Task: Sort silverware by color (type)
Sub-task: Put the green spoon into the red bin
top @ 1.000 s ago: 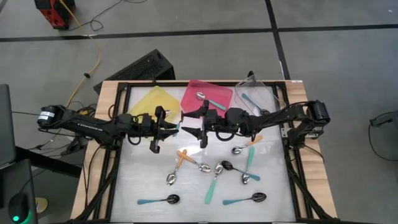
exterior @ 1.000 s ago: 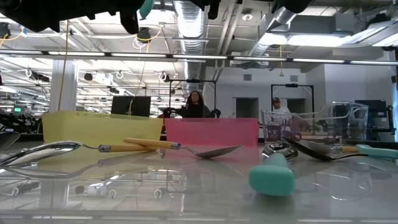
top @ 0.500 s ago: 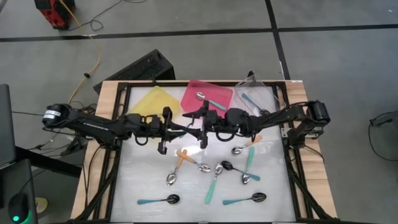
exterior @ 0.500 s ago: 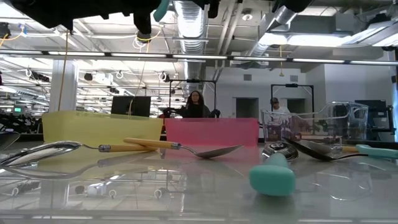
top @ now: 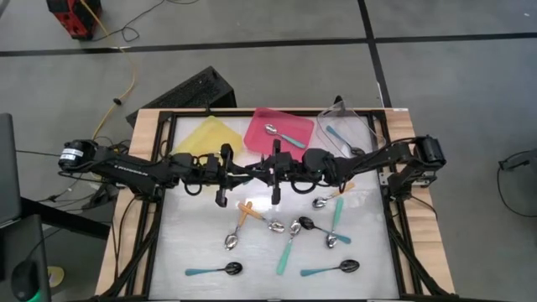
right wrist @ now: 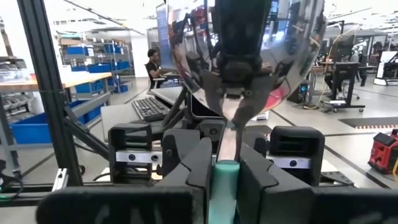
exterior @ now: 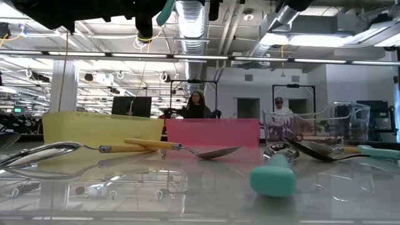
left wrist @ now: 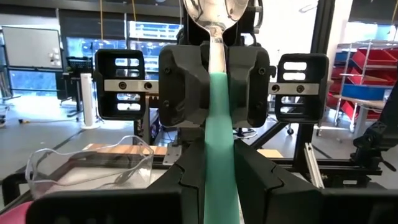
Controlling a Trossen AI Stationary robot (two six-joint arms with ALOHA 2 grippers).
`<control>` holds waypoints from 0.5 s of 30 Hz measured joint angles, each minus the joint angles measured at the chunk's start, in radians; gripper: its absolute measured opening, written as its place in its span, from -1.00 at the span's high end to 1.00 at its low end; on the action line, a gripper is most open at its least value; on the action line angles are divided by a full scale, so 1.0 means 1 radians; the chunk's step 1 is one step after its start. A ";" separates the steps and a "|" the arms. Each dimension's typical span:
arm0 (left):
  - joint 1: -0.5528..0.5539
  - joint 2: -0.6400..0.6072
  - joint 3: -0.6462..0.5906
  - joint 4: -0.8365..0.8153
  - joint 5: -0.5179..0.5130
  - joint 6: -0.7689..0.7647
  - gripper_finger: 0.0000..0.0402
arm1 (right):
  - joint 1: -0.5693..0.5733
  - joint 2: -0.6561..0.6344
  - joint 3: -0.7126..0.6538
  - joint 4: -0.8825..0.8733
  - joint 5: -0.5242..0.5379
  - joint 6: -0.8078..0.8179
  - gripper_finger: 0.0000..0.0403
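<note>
Meanwhile, over the table (top: 168, 252) the two arms have been brought together just in front of the pink tray (top: 295, 124), where a second ago a gap still lay between them; the left arm has been carried toward the right arm, and the right gripper (top: 274, 174) has been kept nearly in place. A hand-over in mid-air is judged to be under way, so that the spoon may be passed to the arm better placed for its tray. Both arms are stretched nearly level above the table and face each other. The left gripper (top: 225, 172) is closed on a teal-handled spoon (left wrist: 219, 162), whose handle is pinched between its fingers while the shiny bowl is pointed at the other gripper. In the right wrist view the same handle is seen standing between the right fingers (right wrist: 189, 163), and they are already closed on it. One spoon (top: 284, 135) is already laid in the pink tray, another in the clear tray (top: 366, 124) beside it, and nothing is seen in the yellow tray (top: 205, 134). The remaining spoons (top: 289, 243) are left scattered in front of the pink tray.
</note>
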 joint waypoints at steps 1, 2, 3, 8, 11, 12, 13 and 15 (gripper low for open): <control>0.000 0.000 0.000 -0.001 0.001 -0.001 0.80 | 0.000 0.000 0.000 0.000 0.000 0.004 0.68; 0.000 0.000 0.000 -0.001 0.001 -0.004 0.80 | 0.000 0.000 0.000 0.000 0.001 0.008 0.68; -0.001 0.000 0.000 -0.002 0.002 -0.009 0.80 | 0.000 0.000 0.000 -0.001 0.003 0.012 0.68; 0.000 -0.001 0.000 -0.007 0.004 -0.019 0.80 | 0.000 0.000 0.000 -0.002 0.016 0.018 0.68; -0.001 -0.002 0.001 -0.028 -0.006 -0.034 0.75 | 0.013 0.000 -0.001 -0.006 0.061 0.015 0.68; -0.001 -0.002 0.002 -0.042 -0.003 -0.035 0.70 | 0.017 -0.001 -0.001 -0.010 0.072 0.003 0.68; -0.001 -0.003 0.004 -0.059 0.003 -0.035 0.64 | 0.020 -0.004 -0.002 -0.016 0.084 -0.011 0.68; -0.001 -0.005 0.003 -0.103 0.013 -0.029 0.49 | 0.024 -0.016 -0.003 -0.035 0.113 -0.030 0.68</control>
